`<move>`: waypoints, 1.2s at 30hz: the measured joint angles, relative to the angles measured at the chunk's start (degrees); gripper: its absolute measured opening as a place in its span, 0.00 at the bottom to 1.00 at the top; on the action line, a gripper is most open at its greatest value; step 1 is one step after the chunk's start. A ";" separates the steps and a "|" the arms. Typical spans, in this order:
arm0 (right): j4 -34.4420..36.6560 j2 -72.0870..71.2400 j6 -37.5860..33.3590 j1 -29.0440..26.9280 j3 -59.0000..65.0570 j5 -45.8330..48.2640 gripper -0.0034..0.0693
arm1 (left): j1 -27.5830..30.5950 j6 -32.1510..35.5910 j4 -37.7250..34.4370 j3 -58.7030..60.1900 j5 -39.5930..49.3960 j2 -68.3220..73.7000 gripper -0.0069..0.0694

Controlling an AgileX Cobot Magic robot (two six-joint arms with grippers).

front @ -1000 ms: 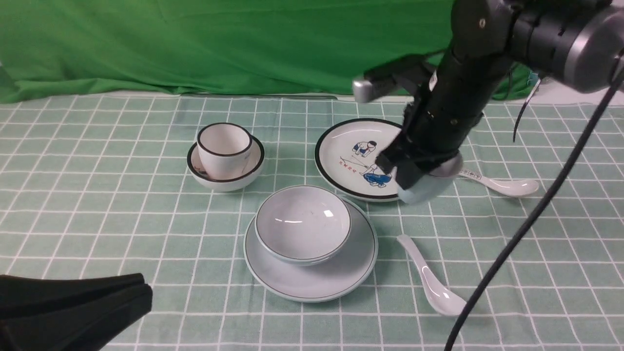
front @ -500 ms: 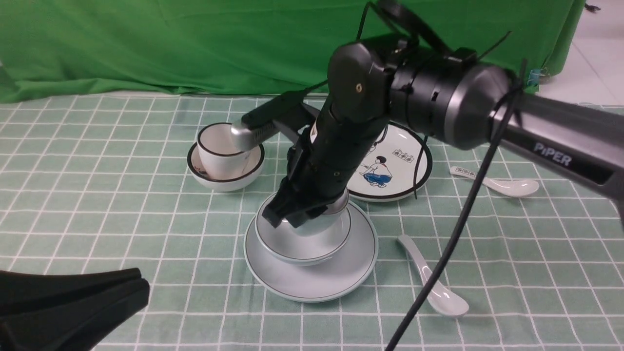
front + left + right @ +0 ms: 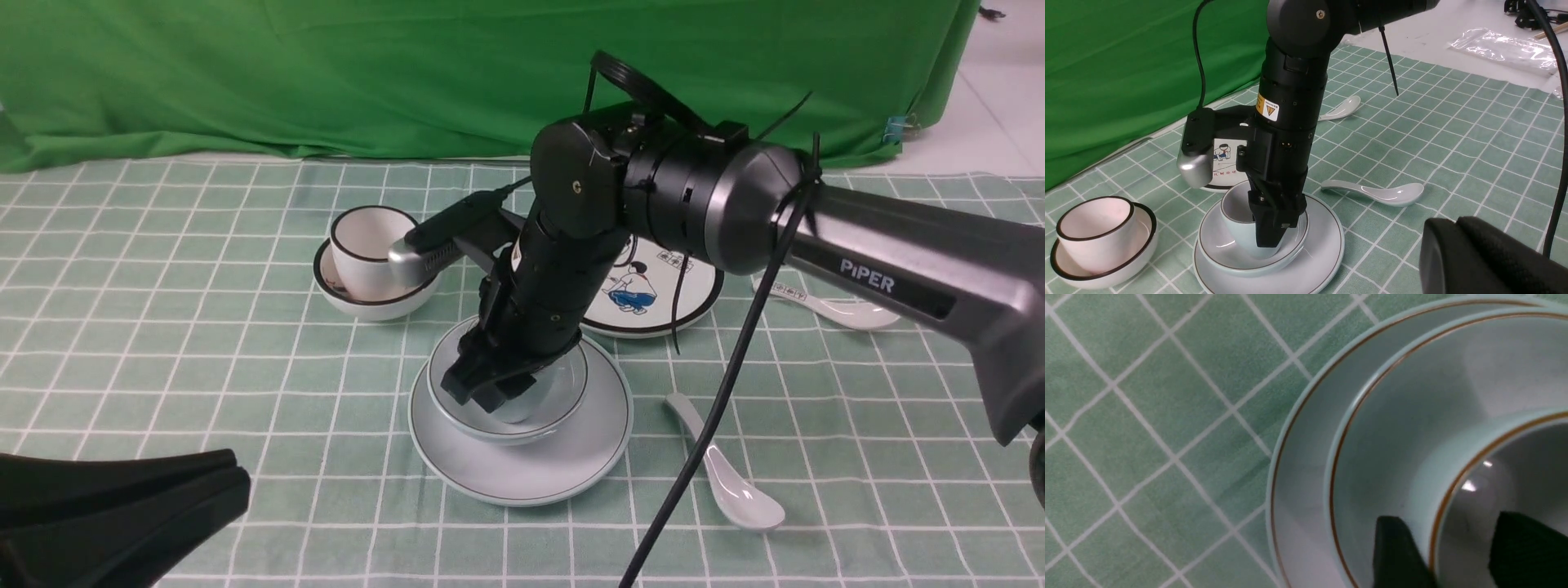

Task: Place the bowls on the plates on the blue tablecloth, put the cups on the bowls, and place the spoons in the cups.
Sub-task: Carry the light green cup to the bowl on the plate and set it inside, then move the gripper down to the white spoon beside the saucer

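Right gripper (image 3: 490, 392) is down inside the pale blue bowl (image 3: 563, 384), opening to release the pale blue cup (image 3: 1237, 228). The right wrist view shows one finger (image 3: 1396, 551) outside the rim and the other inside, jaws wider than the wall thickness. The cup is upright, roughly centred in the bowl. Can't tell if its base is seated on the bowl floor or just off it.

The bowl sits on the pale blue plate (image 3: 522, 478), which is on the blue tablecloth (image 3: 163, 327), near side of centre.

The white cup (image 3: 367, 245) stands upright in the white bowl (image 3: 359, 302), far-left of the blue stack. That bowl is directly on the cloth, well apart from the cartoon plate (image 3: 653, 286). The cartoon plate is just behind the blue plate to the right, partly hidden by the right arm.

The plain spoon (image 3: 727, 478) lies on the cloth just right of the blue plate, scoop towards the camera. The marked spoon (image 3: 841, 306) lies right of the cartoon plate, close to its rim, scoop pointing right.

Left gripper (image 3: 122, 514) is well above the table at the near left. Its fingers are together with nothing between them, well clear of all the crockery.
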 joint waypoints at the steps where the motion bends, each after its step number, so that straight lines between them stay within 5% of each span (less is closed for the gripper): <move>1: -0.07 -0.27 0.28 0.00 -0.56 0.59 0.63 | 0.00 0.00 0.00 0.00 0.00 0.00 0.10; 6: -1.41 -3.53 1.18 0.05 -5.65 7.98 0.69 | 0.00 0.00 0.00 0.00 0.00 0.00 0.10; 11: -8.74 -10.11 2.59 0.05 -7.78 15.09 0.61 | 0.00 0.00 -0.05 0.00 -0.06 0.00 0.10; 18: -13.85 -18.20 6.93 -5.41 7.05 14.97 0.53 | 0.00 -0.07 -0.05 0.00 -0.06 0.00 0.10; 25: -4.36 -17.05 5.10 -14.60 27.86 -0.28 0.53 | 0.00 -0.07 -0.05 0.00 -0.06 0.00 0.10; 36: 0.00 -10.26 4.39 -16.24 28.84 -13.14 0.55 | 0.00 -0.07 -0.05 0.00 -0.06 0.00 0.11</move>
